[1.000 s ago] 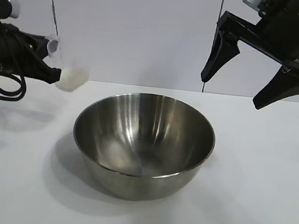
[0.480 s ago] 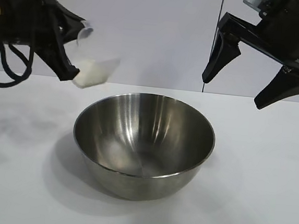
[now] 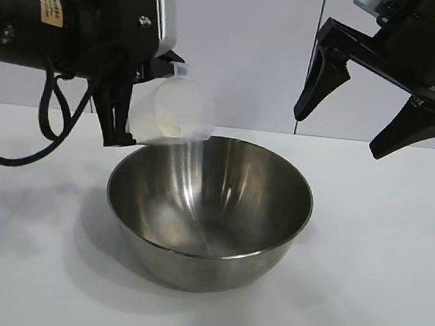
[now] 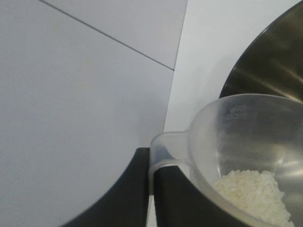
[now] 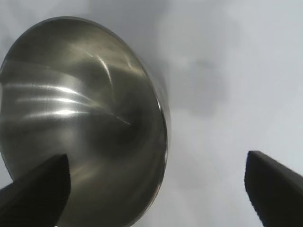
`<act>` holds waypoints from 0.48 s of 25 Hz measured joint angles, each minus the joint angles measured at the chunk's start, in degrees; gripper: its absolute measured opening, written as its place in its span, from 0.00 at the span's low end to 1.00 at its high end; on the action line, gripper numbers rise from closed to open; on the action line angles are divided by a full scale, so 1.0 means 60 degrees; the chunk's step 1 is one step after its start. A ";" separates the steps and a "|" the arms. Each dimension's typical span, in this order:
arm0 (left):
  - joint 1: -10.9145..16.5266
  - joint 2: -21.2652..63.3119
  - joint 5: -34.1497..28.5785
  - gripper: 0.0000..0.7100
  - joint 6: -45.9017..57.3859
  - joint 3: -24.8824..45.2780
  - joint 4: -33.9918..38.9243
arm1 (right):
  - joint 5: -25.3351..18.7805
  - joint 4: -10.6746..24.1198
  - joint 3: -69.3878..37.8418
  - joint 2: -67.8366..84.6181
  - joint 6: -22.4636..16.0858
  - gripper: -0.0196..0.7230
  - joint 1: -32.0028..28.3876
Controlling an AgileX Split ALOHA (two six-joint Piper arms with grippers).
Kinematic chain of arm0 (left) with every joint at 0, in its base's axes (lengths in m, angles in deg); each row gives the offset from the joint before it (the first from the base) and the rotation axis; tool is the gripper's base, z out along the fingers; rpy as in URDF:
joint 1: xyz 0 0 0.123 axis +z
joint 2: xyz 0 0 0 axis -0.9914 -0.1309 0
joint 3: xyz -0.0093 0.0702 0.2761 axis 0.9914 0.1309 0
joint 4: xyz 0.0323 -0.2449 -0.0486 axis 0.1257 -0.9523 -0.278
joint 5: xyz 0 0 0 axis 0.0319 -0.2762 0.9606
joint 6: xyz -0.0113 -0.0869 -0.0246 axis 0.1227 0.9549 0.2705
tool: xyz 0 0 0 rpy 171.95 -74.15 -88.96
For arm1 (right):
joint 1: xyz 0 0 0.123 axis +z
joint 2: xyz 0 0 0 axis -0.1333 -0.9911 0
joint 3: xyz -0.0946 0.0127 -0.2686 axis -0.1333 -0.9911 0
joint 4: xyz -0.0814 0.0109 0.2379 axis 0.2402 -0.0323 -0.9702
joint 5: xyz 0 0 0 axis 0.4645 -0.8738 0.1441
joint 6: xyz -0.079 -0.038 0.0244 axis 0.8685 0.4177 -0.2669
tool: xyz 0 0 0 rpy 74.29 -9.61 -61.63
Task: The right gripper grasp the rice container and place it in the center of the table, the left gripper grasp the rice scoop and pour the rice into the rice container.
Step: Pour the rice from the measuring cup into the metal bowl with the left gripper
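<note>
Right now the left gripper point(image 3: 122, 120) has its fingers clamped on the scoop point(image 3: 177, 114), which hangs tipped over the bowl's point(image 3: 208, 208) left rim with its mouth turned toward the bowl. From the wrist view the rice point(image 4: 253, 195) sits heaped in the low side of the scoop, not yet spilling, as far as I can see. The bowl stands on the table point(image 3: 374, 283), about in the middle and looking empty. The right gripper point(image 3: 375, 108) hangs above and to the right of the bowl, fingers spread wide, holding nothing.

To pour well, I'd say the scoop's lip should stay inside the rim line. Tilting slowly would let the grains slide down the steel wall rather than bounce out. The scoop looks light and slippery, so the grip should stay firm.
</note>
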 joint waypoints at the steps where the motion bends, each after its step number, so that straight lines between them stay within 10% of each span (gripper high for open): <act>1: -0.0072 -0.0148 0.0000 0.02 -0.0368 -0.0053 0.0000 | 0.0000 0.0000 0.0000 0.0000 0.0000 0.96 0.0000; 12: -0.0241 -0.1266 0.1178 0.02 -0.5691 -0.0148 0.0122 | -0.0017 -0.0040 0.0000 0.0000 0.0000 0.96 0.0000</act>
